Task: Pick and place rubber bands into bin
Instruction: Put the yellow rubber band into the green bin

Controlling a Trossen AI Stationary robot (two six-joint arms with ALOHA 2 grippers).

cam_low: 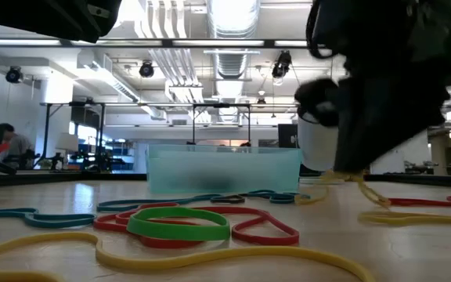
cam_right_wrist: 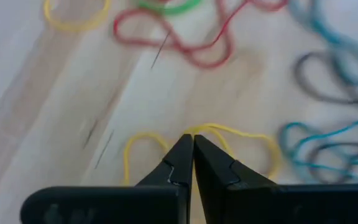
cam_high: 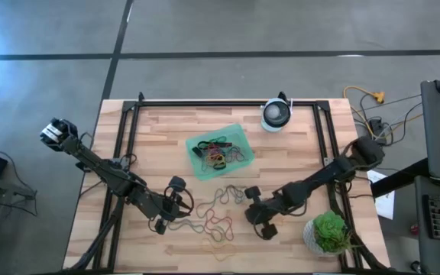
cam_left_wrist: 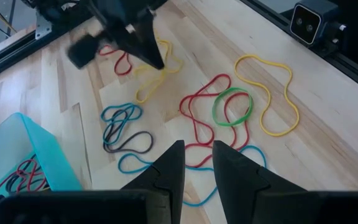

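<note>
The right gripper [cam_right_wrist: 193, 142] is clenched on a yellow rubber band [cam_right_wrist: 244, 138] near the desk's [cam_high: 296, 153] front edge, the left gripper [cam_left_wrist: 197, 155] hangs parted nearby, and the green bin [cam_high: 239, 134] sits mid-desk holding bands.

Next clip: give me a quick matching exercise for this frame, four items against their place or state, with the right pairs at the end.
1. right pincer
2. left pincer
3. bin
4. green band

A. holds several bands
B. lies loose on the table, overlapping a red band
C. shut on a yellow band
D. hangs empty above the loose bands

Pairs: 1-C, 2-D, 3-A, 4-B
</note>
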